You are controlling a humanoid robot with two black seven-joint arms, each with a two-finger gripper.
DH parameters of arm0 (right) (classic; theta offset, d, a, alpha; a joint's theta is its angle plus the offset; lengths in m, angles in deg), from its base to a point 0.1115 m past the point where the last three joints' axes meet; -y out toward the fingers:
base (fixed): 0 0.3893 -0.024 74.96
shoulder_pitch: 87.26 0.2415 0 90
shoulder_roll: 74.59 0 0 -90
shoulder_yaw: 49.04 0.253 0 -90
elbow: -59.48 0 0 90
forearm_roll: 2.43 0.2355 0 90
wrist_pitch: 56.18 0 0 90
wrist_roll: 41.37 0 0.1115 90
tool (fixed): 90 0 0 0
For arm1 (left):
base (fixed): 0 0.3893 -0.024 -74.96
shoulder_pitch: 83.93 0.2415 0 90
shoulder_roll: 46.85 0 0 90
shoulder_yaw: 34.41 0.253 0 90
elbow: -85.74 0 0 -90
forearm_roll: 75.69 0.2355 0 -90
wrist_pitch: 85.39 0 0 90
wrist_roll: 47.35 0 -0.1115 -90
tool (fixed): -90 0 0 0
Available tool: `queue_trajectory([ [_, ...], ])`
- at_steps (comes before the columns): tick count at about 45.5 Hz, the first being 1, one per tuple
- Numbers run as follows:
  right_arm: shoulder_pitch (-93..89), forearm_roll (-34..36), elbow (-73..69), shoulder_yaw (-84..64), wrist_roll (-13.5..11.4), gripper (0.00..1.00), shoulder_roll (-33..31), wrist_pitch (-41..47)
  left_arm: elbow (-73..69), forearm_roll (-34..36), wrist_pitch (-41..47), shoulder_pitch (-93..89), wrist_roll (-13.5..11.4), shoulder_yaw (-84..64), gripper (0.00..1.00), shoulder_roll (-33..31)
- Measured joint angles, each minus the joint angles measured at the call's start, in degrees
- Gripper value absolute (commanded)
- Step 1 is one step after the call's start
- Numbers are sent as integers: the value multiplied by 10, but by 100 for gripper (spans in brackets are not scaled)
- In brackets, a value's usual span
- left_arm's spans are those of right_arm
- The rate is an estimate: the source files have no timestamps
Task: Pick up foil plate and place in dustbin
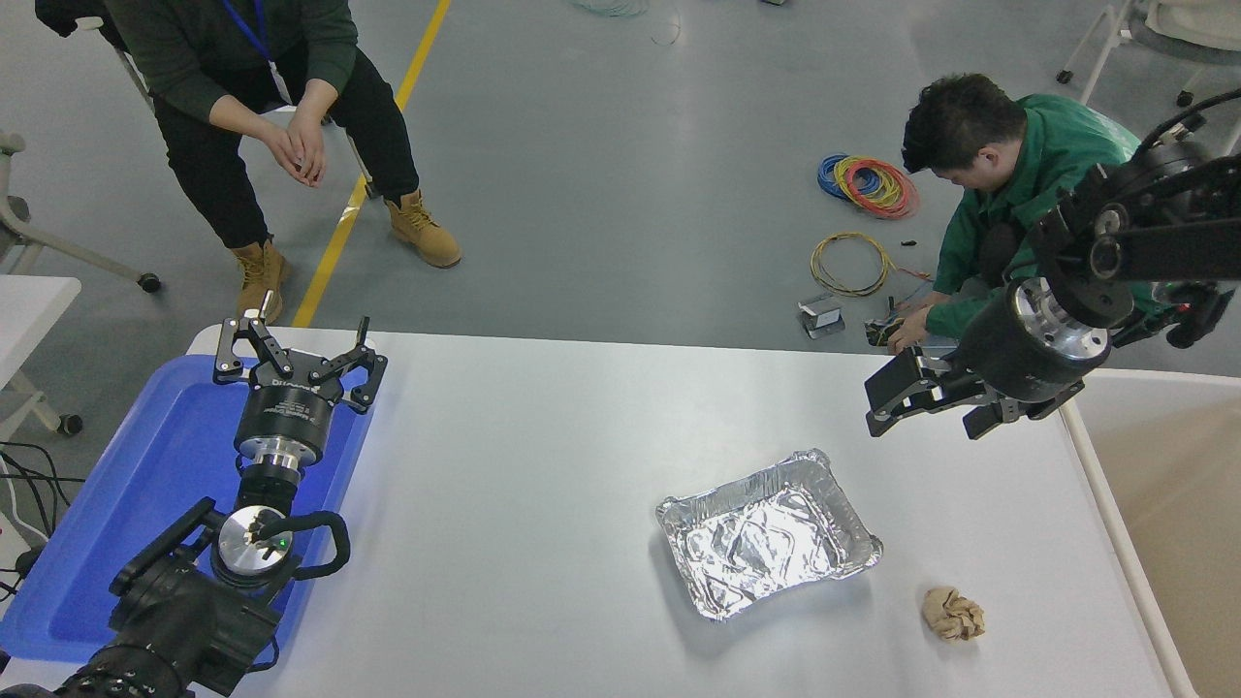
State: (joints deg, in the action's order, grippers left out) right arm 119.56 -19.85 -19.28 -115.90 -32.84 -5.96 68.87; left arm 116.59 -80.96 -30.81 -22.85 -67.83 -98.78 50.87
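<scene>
The foil plate (769,535), a shiny crinkled silver tray, lies flat on the white table (543,436), right of centre. My right gripper (933,405) hovers above the table's far right part, up and to the right of the plate and apart from it. Its fingers stand open with nothing between them. The dustbin (1178,504), beige with a pale rim, stands against the table's right edge. My left gripper (296,354) is parked open over the blue tray at the left.
A flat blue tray (116,523) lies at the table's left end. A crumpled tan paper ball (953,614) rests near the front right, close to the plate. One person sits beyond the far left corner, and another crouches on the floor by the right arm among cable coils.
</scene>
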Motion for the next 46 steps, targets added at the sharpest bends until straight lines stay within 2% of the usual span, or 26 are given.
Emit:
queue_trajectory([
  [37, -59, 7, 96, 29, 1, 100, 82, 2, 0, 0, 0, 0, 0, 0, 100, 0],
  [46, -108, 5, 120, 48, 1, 100, 110, -27, 0, 0, 0, 0, 0, 0, 100, -1],
])
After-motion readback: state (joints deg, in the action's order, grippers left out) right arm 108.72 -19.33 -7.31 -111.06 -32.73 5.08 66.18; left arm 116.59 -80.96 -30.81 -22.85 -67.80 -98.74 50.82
